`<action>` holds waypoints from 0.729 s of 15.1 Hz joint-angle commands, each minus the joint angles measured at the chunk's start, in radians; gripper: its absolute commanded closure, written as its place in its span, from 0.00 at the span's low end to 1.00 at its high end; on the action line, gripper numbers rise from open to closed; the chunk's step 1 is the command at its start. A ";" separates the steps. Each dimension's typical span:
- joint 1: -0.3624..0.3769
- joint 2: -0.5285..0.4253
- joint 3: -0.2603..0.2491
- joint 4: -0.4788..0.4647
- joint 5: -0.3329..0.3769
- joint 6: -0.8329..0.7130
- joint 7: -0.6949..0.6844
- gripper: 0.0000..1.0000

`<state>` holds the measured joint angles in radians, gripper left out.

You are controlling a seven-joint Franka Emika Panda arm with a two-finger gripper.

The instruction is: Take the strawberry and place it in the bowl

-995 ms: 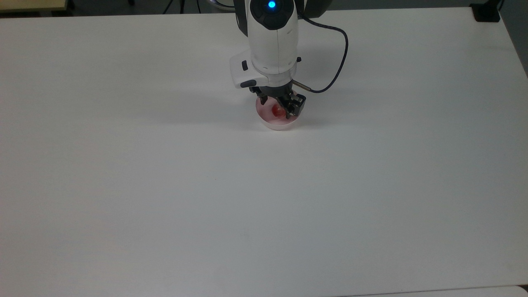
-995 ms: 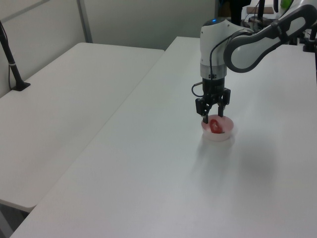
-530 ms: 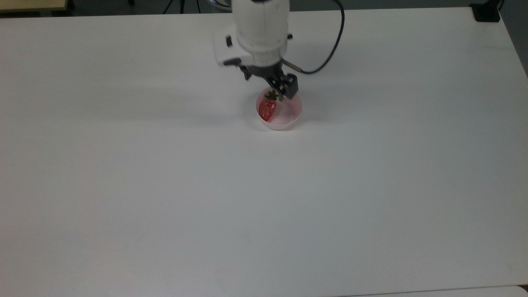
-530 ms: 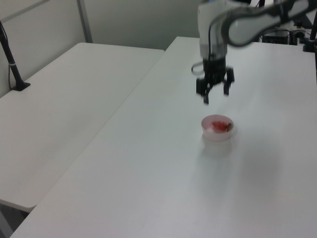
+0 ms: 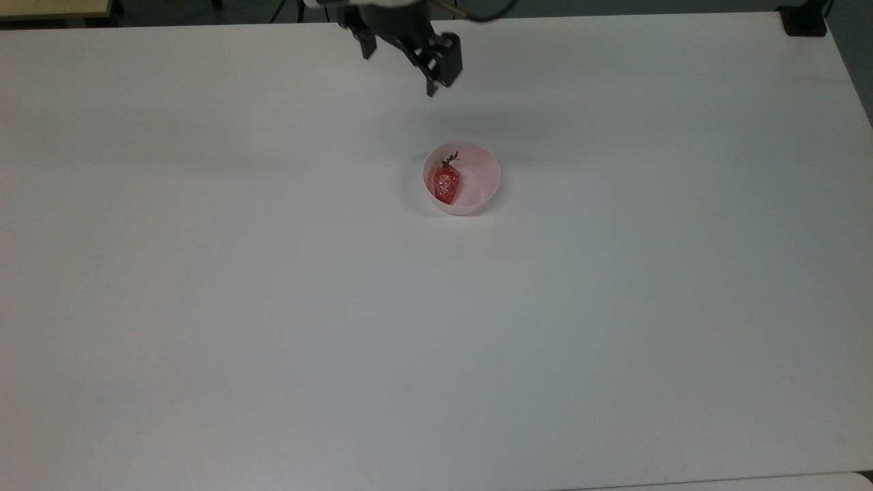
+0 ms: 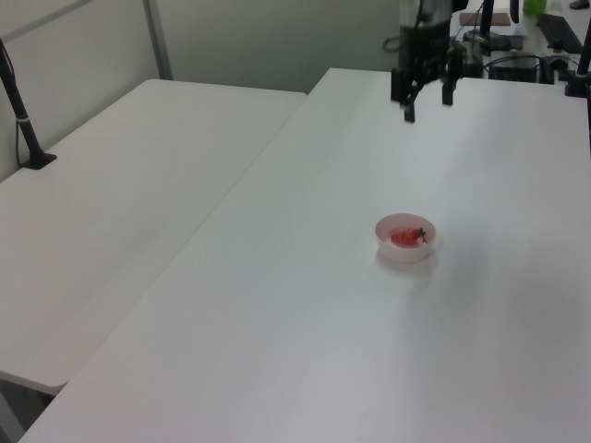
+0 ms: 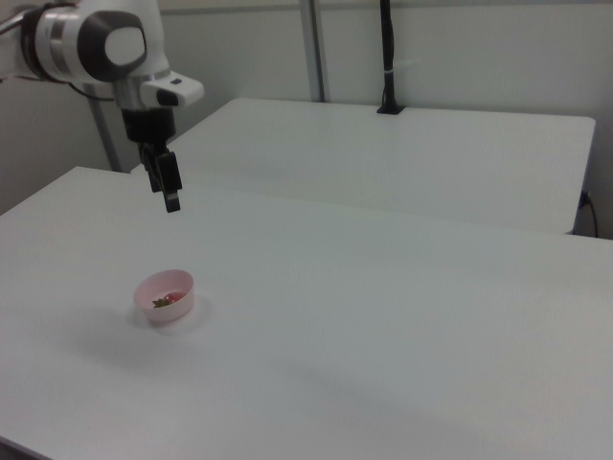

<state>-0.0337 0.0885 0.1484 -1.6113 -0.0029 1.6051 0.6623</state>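
The red strawberry lies inside the pale pink bowl, its green stem pointing to the top view's top. The bowl stands on the white table. My gripper hangs high above the table, well clear of the bowl and toward the top view's upper edge. Its fingers are spread open and hold nothing.
A second white table stands beside this one, with a black post on it. A black object sits at the top view's upper right corner. Cluttered equipment lies behind the arm in the left view.
The gripper let go of the strawberry in the bowl, then rose and drew back toward the top view's top. The strawberry now rests in the bowl.
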 commanded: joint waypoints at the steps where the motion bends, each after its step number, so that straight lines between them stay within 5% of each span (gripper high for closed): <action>1: 0.075 -0.098 -0.145 -0.019 -0.008 -0.046 -0.233 0.00; 6: 0.063 -0.119 -0.190 -0.018 -0.006 0.005 -0.565 0.00; 11: 0.063 -0.113 -0.199 -0.019 -0.003 0.110 -0.578 0.00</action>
<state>0.0120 -0.0168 -0.0364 -1.6122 -0.0037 1.6516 0.1049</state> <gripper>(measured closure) 0.000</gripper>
